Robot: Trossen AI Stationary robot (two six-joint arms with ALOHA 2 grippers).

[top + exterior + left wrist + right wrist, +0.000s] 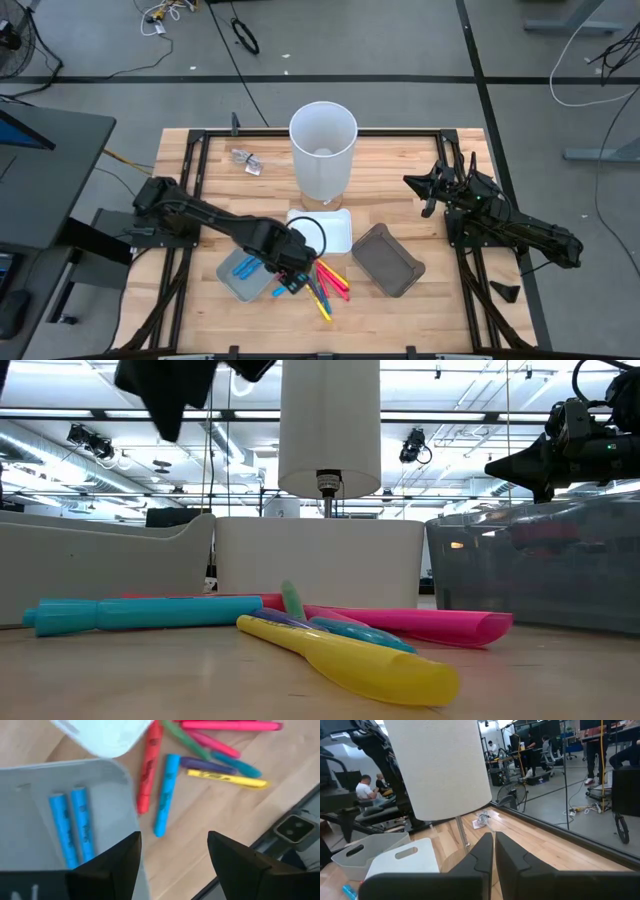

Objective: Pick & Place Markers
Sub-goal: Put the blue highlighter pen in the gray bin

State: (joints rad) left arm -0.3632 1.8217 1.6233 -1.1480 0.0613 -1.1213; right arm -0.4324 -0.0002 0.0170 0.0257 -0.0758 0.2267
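The left gripper (172,857) hangs half open and empty over the grey tray's (232,284) edge – two blue markers (72,827) already lie inside. Best drop squarely onto the loose blue marker (165,795) just beside, jaws across its barrel – the red marker (149,767) crowds it. The right gripper (428,188), shut and empty, waits beside the white lamp (322,148)
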